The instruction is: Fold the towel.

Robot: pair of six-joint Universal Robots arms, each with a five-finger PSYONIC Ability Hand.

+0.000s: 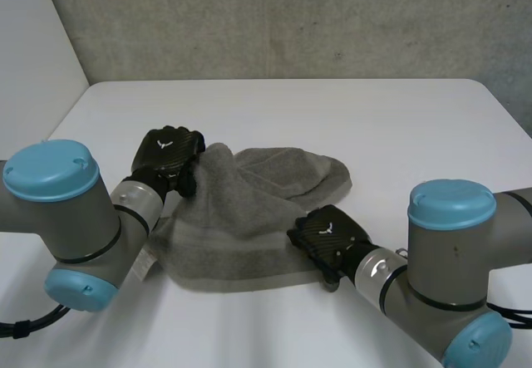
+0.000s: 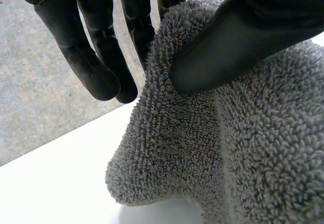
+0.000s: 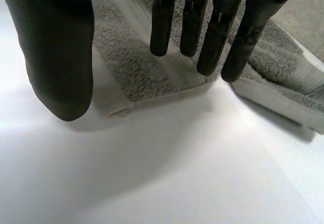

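A grey terry towel (image 1: 245, 218) lies crumpled on the white table (image 1: 332, 127), bunched between the two hands. My left hand (image 1: 169, 159) is at the towel's far left corner. In the left wrist view its thumb (image 2: 228, 47) presses a raised fold of towel (image 2: 202, 148) against the fingers (image 2: 126, 57), so it is shut on the cloth. My right hand (image 1: 328, 239) rests at the near right corner of the towel (image 3: 136, 77). Its fingers (image 3: 212, 37) and thumb (image 3: 61, 67) are straight and spread, holding nothing.
A grey wall (image 1: 291, 19) stands behind the table's far edge. Bare white table lies beyond the towel and to the right of it. Both grey arms with light-blue caps (image 1: 50, 177) (image 1: 453, 206) reach in from the near side.
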